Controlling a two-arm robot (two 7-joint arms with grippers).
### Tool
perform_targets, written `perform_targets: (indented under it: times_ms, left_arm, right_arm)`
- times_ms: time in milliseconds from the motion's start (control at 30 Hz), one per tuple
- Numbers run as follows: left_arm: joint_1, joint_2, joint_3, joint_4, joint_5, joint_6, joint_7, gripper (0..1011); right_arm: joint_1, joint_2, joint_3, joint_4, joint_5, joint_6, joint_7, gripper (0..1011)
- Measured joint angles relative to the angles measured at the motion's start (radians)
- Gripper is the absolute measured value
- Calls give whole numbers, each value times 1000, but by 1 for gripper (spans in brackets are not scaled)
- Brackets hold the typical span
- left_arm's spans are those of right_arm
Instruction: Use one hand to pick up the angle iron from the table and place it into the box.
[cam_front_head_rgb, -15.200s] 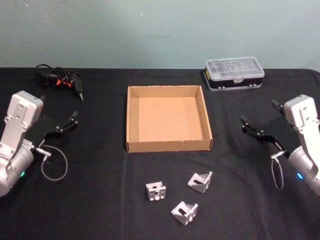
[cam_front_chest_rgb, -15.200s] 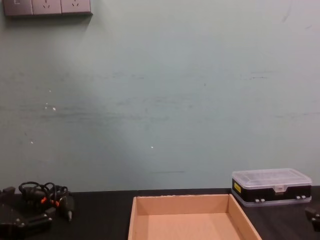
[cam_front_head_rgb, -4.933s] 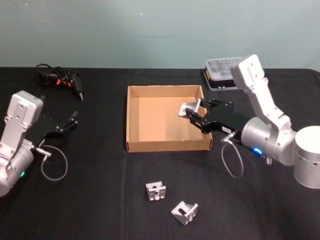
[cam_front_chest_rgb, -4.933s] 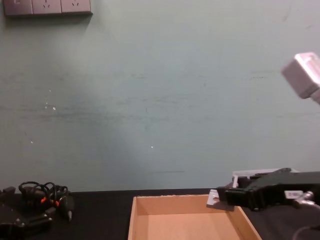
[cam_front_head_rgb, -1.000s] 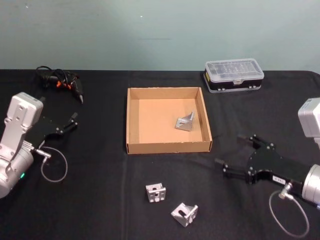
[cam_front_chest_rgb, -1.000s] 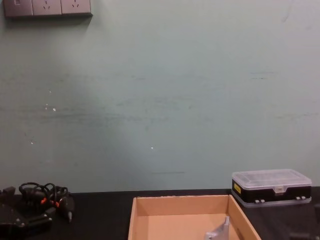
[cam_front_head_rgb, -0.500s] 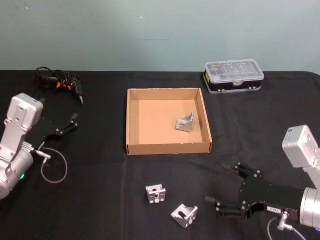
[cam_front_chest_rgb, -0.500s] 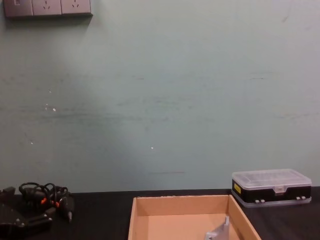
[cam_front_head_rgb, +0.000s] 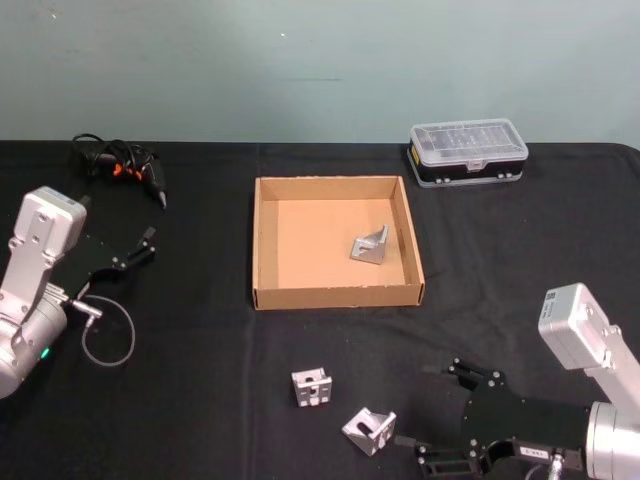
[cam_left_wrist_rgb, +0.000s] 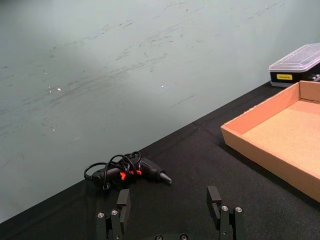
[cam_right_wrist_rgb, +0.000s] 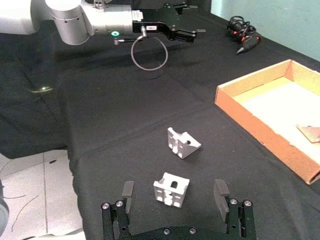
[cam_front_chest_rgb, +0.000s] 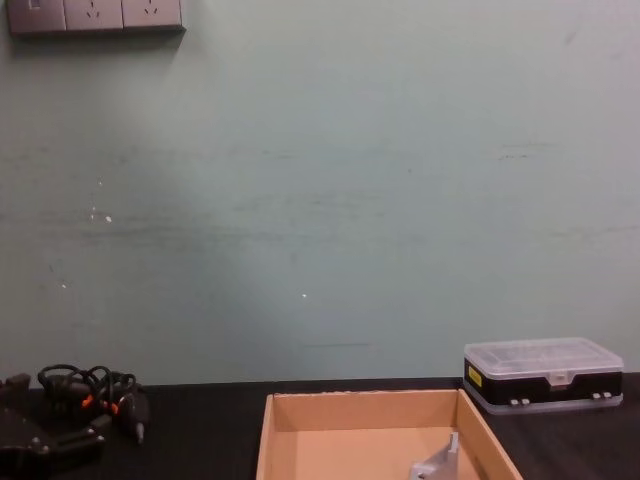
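Head view: the tan box (cam_front_head_rgb: 338, 296) sits mid-table (cam_front_head_rgb: 200, 390) with 1 iron (cam_front_head_rgb: 370, 244) lying inside, near its right wall. 2 more irons lie on the table in front of the box: the left iron (cam_front_head_rgb: 312, 386) and, nearer the robot, the right iron (cam_front_head_rgb: 368, 430). The right gripper (cam_front_head_rgb: 414, 405) is low over the table just right of the right iron, fingers spread wide and holding nothing. The left gripper (cam_front_head_rgb: 138, 249) is parked far left, well apart from the box, also open and empty. A clear-lidded case (cam_front_head_rgb: 467, 150) stands behind the box to the right, and a corded tool (cam_front_head_rgb: 125, 170) lies at the far left.

Left wrist view: the left gripper's (cam_left_wrist_rgb: 169, 202) fingers (cam_left_wrist_rgb: 122, 200) stand apart with only bare table between them. Beyond are the tool (cam_left_wrist_rgb: 127, 171), a corner of the box (cam_left_wrist_rgb: 260, 147) and the case (cam_left_wrist_rgb: 297, 62).

Right wrist view: the right gripper's (cam_right_wrist_rgb: 174, 187) fingers (cam_right_wrist_rgb: 220, 189) are wide open, and the right iron (cam_right_wrist_rgb: 171, 191) lies on the table in line between them, touched by neither. The left iron (cam_right_wrist_rgb: 183, 142) lies beyond it, the box (cam_right_wrist_rgb: 250, 122) farther off.

Chest view: the iron (cam_front_chest_rgb: 437, 462) lies near the box's (cam_front_chest_rgb: 365, 410) right wall, its tip showing above the floor; the case (cam_front_chest_rgb: 542, 372) is to the right, the tool (cam_front_chest_rgb: 95, 392) to the left.
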Motion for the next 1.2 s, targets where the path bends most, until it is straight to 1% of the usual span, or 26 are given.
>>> perform_targets:
  times_ms: [133, 267, 367, 433, 467, 533, 667, 767, 1200]
  left_arm:
    - [0, 0, 0, 0, 0, 0, 0, 1000]
    - [0, 0, 0, 0, 0, 0, 0, 1000]
    - [0, 0, 0, 0, 0, 0, 0, 1000]
    - [0, 0, 0, 0, 0, 0, 0, 1000]
    - [0, 0, 0, 0, 0, 0, 0, 1000]
    - [0, 0, 0, 0, 0, 0, 0, 1000]
    - [0, 0, 0, 0, 0, 0, 0, 1000]
    - [0, 0, 0, 0, 0, 0, 0, 1000]
    - [0, 0, 0, 0, 0, 0, 0, 1000]
  right_arm:
    - [-1, 7, -14, -7, 2, -1, -8, 1003]
    - [-3, 13, -37, -13, 3, -2, -20, 1003]
    - [-4, 14, -47, -14, 4, -2, -26, 1003]
    - [-3, 14, -61, -14, 4, 2, -40, 1003]
    - [-3, 14, -61, -14, 4, 2, -40, 1003]
    - [-1, 9, -73, -10, 4, 7, -60, 1003]
    - [2, 1, -83, -5, 3, 15, -78, 1003]
    - [9, -10, -99, 3, -1, 25, -94, 1003]
    - [29, -38, -129, 19, -20, 42, -117, 1003]
